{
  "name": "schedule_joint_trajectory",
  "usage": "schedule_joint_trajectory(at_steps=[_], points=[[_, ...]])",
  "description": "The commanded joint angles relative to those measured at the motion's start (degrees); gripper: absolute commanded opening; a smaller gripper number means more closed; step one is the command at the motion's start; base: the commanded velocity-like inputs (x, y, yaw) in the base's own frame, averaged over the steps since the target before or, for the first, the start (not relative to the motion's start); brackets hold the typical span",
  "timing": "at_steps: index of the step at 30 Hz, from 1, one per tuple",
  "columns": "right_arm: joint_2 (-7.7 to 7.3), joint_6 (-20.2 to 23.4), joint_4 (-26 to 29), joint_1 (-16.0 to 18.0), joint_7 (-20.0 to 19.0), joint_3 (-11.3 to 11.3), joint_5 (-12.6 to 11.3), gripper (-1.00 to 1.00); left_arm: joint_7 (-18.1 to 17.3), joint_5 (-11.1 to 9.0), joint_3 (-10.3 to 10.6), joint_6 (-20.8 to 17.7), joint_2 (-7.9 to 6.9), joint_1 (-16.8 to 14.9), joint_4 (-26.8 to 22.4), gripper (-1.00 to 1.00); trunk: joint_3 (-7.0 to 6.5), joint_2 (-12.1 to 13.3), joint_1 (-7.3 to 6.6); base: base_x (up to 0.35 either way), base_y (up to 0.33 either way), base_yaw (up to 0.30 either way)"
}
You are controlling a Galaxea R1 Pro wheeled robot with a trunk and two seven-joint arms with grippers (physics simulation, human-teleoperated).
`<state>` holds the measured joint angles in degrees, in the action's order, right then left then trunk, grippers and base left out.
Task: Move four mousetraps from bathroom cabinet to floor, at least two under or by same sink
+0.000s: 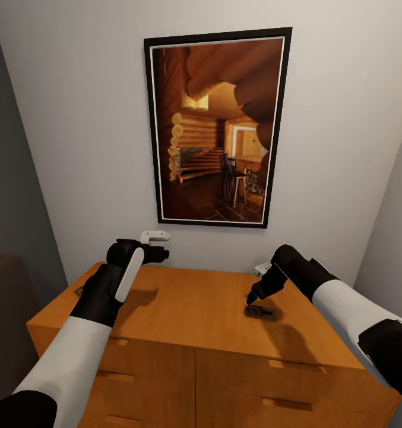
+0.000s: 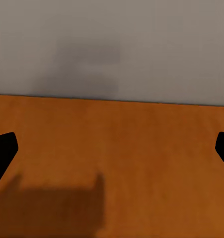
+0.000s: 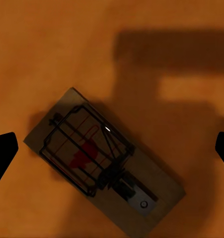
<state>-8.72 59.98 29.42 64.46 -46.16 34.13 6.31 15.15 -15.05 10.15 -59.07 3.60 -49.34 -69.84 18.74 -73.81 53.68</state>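
A pale grey wall (image 1: 76,148) is seen ahead, and on it is hung a tall black-framed picture of a log-cabin interior (image 1: 217,128). Below it stands the low wide orange-brown wooden cabinet (image 1: 195,309), with drawer fronts and slim bar handles shown at its front. The left gripper (image 2: 112,148) is held over the bare left part of the cabinet top, pointed toward the wall, its black fingers (image 2: 3,148) spread wide apart. The right gripper (image 3: 112,148) is held directly above a small flat rectangular brown wooden mousetrap with dark wire parts and a red patch (image 3: 99,161), which lies on the right part of the cabinet top; its black fingers (image 3: 2,153) are spread wide to either side of the trap without touching it. At the cabinet's far left edge a small dark flat object (image 1: 79,291) is glimpsed, too small to identify.
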Motion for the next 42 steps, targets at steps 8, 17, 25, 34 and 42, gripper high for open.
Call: schedule_joint_trajectory(at_steps=[8, 17, 25, 34, 42], points=[[-0.07, 0.02, 0.11, 0.05, -0.58, 0.31, 0.59, 1.0, 0.59, -0.52, 0.05, -0.18, 0.0, -0.04, -0.03, 1.0, 0.08, -0.05, 0.0, 0.0, 0.0, 0.0], [0.11, 0.02, 0.0, 0.05, -0.41, 0.46, 0.63, 1.0, 0.66, -0.35, 0.05, -0.17, 0.0, -0.05, 0.19, 1.0, 0.08, -0.05, 0.0, 0.0, 0.0, 0.0], [0.46, 0.02, -0.29, 0.05, -0.36, 0.81, 0.61, 1.0, 0.62, -0.34, 0.05, -0.17, 0.0, -0.04, 0.38, 1.0, 0.08, -0.05, 0.0, 0.0, 0.0, 0.0], [0.71, 0.02, -0.33, 0.05, -0.55, 1.03, 0.89, 1.0, 0.61, -0.34, 0.05, -0.17, 0.0, -0.05, 0.31, 1.0, 0.08, -0.05, 0.0, 0.0, 0.0, 0.0], [0.72, 0.02, -0.33, 0.05, -0.54, 0.99, 0.84, 1.0, 0.67, -0.33, 0.05, -0.2, 0.0, -0.05, 0.21, 1.0, 0.08, -0.05, 0.0, -0.041, 0.0, 0.0]])
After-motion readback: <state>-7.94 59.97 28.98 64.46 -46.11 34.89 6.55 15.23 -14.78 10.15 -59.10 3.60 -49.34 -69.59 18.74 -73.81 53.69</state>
